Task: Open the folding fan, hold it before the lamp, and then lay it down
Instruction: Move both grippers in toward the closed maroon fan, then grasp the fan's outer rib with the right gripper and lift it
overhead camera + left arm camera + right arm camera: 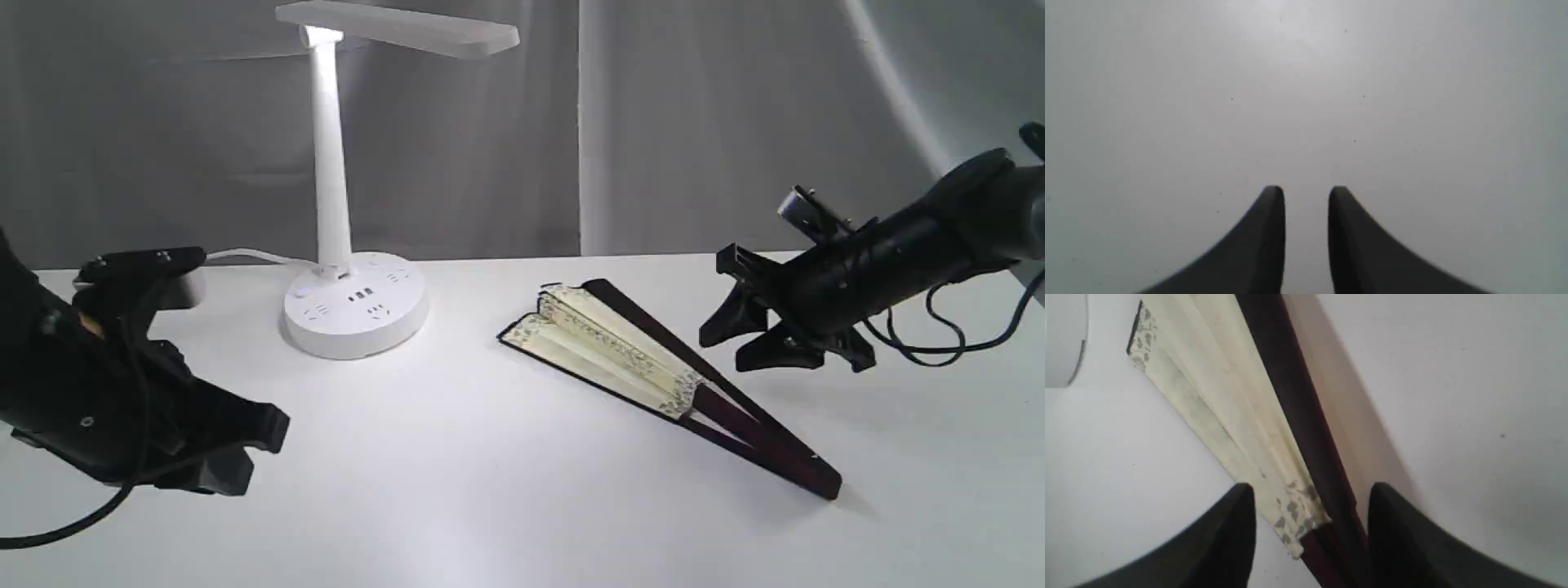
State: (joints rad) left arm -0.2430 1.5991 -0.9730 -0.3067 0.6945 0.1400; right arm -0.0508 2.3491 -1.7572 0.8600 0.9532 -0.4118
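Scene at the moment of record, exterior and wrist views.

- **Backdrop and surface.** A grey curtain (694,122) hangs behind a white table (490,523).
- **The lamp** (331,163) stands at the rear left of the table. Its flat bar head reaches to the right from the top of the stem, which glows at that joint. A white cord (245,256) runs left from the round socketed base.
- **The folding fan** (620,351) lies on the table to the right of the lamp base, apart from it with bare tabletop between. It is only partly spread. The paper end points toward the lamp and the maroon ribs converge toward the near right.
- **The right gripper** (735,343) hangs just beside the fan's far guard. Its jaws are partly open and hold nothing. In the wrist view, the right gripper (1310,490) has one finger on either side of the place where the paper meets the ribs. Contact with the fan cannot be judged.
- **The left gripper** (257,453) hovers at the near left, well apart from the fan. In the wrist view, the left gripper (1306,192) shows a narrow gap between its fingers, with only tabletop between them.
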